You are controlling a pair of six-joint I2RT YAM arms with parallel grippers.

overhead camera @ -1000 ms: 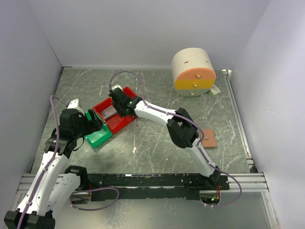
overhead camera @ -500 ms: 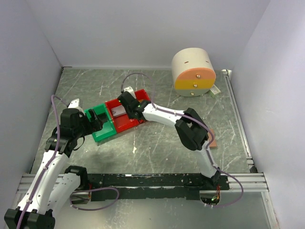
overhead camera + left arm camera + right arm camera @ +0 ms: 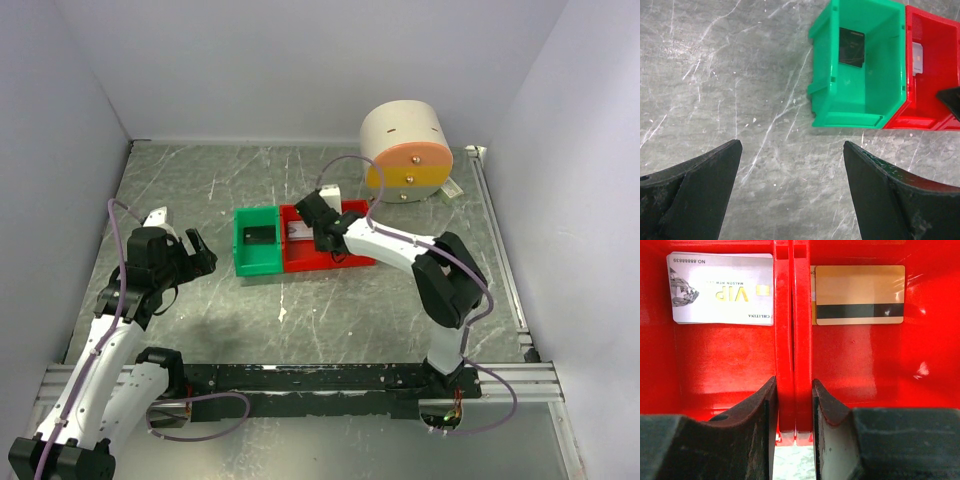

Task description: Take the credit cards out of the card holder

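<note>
Green bin (image 3: 258, 266), two adjoining red bins (image 3: 312, 264) and cream cylinder (image 3: 400, 128) sit on the grey table (image 3: 300, 312).

Silver-grey credit card (image 3: 722, 288), printed face up, gold "VIP" lettering upside down in the right wrist view, flat on floor of one red bin (image 3: 730, 365), left of the two red bins' adjoining walls; gold-brown credit card (image 3: 860, 294), black magnetic stripe up, flat just right of those walls, sliver of another card showing at its left edge; dark credit card (image 3: 852, 46) flat on floor of green bin (image 3: 875, 95).
</note>
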